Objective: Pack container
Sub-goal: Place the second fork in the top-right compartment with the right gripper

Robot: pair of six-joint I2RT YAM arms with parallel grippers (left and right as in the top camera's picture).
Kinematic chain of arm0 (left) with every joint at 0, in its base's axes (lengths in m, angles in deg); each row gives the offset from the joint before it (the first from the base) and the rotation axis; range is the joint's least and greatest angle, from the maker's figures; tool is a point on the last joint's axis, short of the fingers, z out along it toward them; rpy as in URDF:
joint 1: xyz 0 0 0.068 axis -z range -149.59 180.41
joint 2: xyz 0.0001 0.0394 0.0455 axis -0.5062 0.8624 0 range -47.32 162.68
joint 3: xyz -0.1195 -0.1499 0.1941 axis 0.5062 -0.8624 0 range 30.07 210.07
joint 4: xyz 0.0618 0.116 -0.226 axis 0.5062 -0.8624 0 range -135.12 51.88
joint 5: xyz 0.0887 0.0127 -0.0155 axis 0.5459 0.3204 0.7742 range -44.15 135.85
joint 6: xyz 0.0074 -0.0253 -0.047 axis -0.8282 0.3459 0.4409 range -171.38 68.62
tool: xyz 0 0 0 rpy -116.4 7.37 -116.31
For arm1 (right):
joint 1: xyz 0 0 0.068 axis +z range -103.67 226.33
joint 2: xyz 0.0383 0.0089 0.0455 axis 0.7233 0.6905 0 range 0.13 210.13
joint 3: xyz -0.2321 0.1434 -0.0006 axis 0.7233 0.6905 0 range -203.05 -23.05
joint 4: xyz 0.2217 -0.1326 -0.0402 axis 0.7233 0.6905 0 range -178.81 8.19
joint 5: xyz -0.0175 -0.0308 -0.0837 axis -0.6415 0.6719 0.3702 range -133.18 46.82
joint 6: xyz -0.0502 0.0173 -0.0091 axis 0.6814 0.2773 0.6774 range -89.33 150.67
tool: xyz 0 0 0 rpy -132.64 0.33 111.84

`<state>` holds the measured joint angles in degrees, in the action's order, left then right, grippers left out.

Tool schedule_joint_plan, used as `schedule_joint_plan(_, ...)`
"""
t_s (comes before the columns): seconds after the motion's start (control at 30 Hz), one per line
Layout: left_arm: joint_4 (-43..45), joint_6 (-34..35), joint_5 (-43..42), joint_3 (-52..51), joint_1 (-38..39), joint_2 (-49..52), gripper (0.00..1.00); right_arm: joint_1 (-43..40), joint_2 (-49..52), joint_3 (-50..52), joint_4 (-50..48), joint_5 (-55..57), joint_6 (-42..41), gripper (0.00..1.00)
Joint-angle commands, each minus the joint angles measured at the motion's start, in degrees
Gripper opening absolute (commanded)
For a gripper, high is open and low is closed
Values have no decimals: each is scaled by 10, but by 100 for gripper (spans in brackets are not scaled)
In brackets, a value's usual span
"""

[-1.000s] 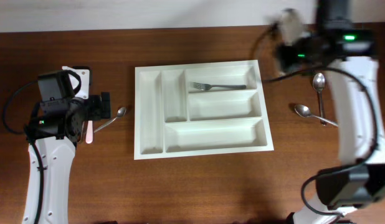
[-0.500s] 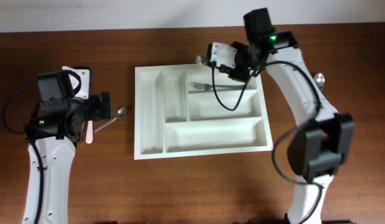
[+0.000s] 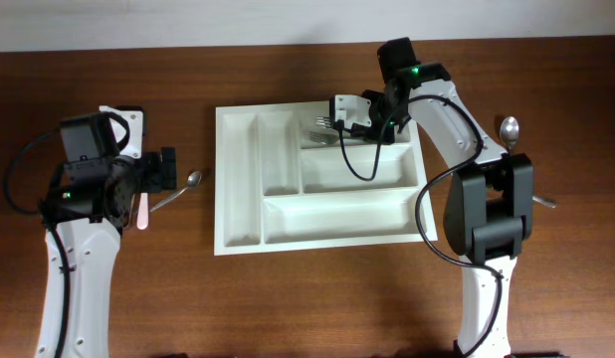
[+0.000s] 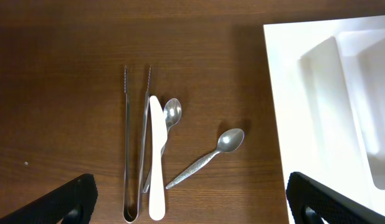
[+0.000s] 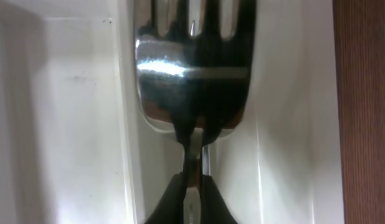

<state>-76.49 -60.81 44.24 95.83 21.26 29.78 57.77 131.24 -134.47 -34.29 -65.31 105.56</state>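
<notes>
The white container [image 3: 240, 189] lies at the table's middle; its left edge shows in the left wrist view [image 4: 317, 93]. My right gripper [image 3: 349, 121] is low in the top wide compartment, shut on the handle of a fork [image 5: 192, 68]. The fork's tines [image 3: 320, 125] point left over that compartment's left end. My left gripper [image 4: 192, 205] [image 3: 169, 169] is open and empty, left of the container, above a group of utensils on the wood.
Below my left gripper lie metal tongs [image 4: 127, 143], a white knife [image 4: 156, 162], a spoon [image 4: 171, 113] and a textured-handle spoon [image 4: 208, 158]. Right of the container a spoon [image 3: 509, 129] lies on the wood. My right arm crosses the container's right edge.
My right arm has swung from the table's right side over the container and come down into the top wide compartment. The left arm has not moved.
</notes>
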Motion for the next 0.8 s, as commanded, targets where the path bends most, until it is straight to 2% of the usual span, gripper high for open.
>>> schedule_joint_plan(0.0, -1, -7, 1, 10, -2, 2, 99, -2, 1, -2, -2, -2, -16, 35)
schedule_joint_plan(0.03, -1, -7, 1, 10, -2, 2, 99, -2, -2, -4, -1, 0, -39, 39)
schedule_joint_plan(0.2, -1, -7, 1, 10, -2, 2, 99, -6, -41, -38, 6, 14, -208, 39)
schedule_joint_plan(0.37, -1, -7, 1, 10, -2, 2, 99, -27, -90, -133, 92, 34, -475, 40)
schedule_joint_plan(0.43, -1, -7, 1, 10, -2, 2, 99, -47, -104, -180, 141, 63, -506, 25)
schedule_joint_plan(0.47, -1, -7, 1, 10, -2, 2, 99, -57, -108, -196, 156, 75, -521, 26)
schedule_joint_plan(0.5, -1, -7, 1, 10, -2, 2, 99, -71, -111, -211, 166, 90, -543, 52)
schedule_joint_plan(0.53, -1, -7, 1, 10, -2, 2, 99, -85, -112, -219, 171, 106, -569, 60)
schedule_joint_plan(0.57, -1, -7, 1, 10, -2, 2, 99, -104, -112, -224, 174, 125, -598, 61)
schedule_joint_plan(0.67, -1, -7, 1, 10, -2, 2, 99, -162, -108, -218, 188, 188, -661, 50)
schedule_joint_plan(0.77, -1, -7, 1, 10, -2, 2, 99, -228, -99, -188, 199, 217, -765, 50)
